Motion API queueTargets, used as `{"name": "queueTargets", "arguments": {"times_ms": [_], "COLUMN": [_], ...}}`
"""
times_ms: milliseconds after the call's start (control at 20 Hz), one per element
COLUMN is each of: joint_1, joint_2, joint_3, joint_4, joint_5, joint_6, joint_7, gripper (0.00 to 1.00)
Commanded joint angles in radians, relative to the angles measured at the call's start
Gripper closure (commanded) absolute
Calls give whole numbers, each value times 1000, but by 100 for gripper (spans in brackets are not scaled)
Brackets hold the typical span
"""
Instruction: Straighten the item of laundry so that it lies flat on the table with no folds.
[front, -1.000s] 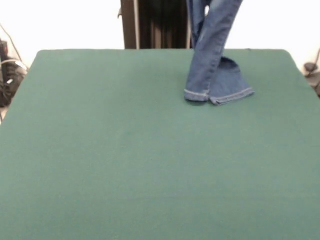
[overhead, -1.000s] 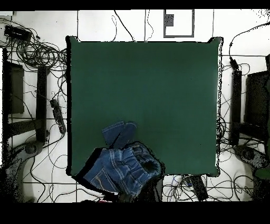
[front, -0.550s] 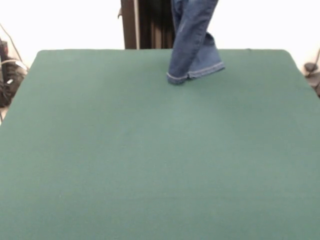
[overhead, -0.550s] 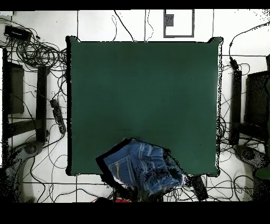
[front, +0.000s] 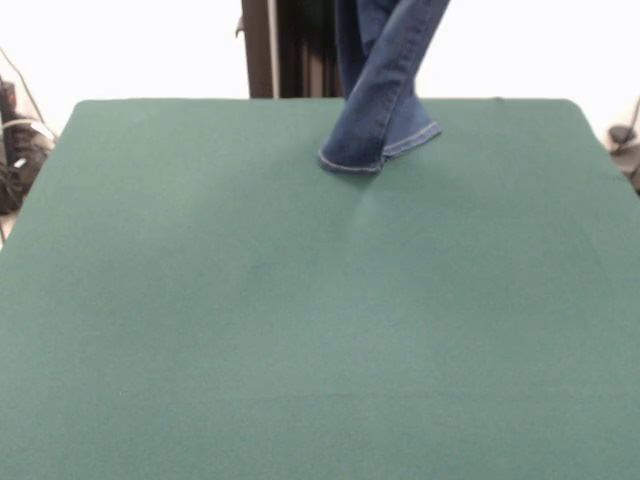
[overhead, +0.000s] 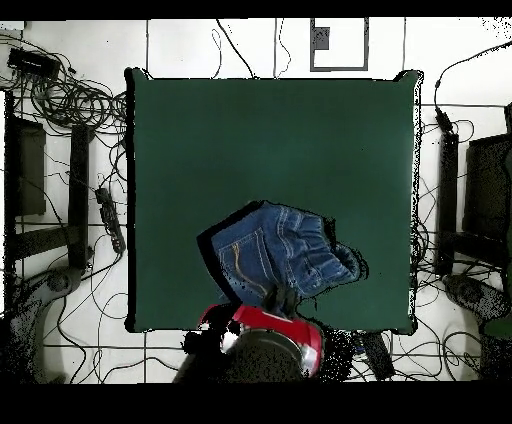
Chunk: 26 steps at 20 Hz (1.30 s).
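I am holding a pair of blue jeans (front: 385, 90) up off the green table (front: 300, 330), and they are hanging down from above the front view's top edge. Only the two leg hems are touching the cloth, near the table's far edge, a little right of centre. From overhead, my dark fingers are showing at the waist of the jeans (overhead: 285, 250), and they are clenched on it. My red and black arm (overhead: 270, 345) is showing just below the jeans at the table's edge.
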Motion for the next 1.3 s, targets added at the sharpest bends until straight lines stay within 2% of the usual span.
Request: {"name": "queueTargets", "arguments": {"times_ms": [50, 200, 400, 500, 700, 850, 1050, 1200, 1250, 1300], "joint_1": [-40, -125, -247, -315, -415, -424, -447, -410, -407, -408], "joint_2": [126, 172, 203, 220, 265, 296, 309, 315, 316, 317], "joint_3": [200, 306, 456, 537, 657, 666, 696, 654, 651, 652], "joint_4": [190, 280, 367, 395, 418, 399, 384, 358, 351, 348], "joint_5": [61, 144, 193, 188, 115, 62, 27, 8, 1, 2], "joint_6": [-170, -334, -500, -575, -701, -745, -749, -735, -731, -727], "joint_7": [87, 41, -11, -21, 30, 85, 90, 113, 125, 125], "gripper": [100, 100, 100, 100, 100, 100, 100, 100, 0, 0]}}
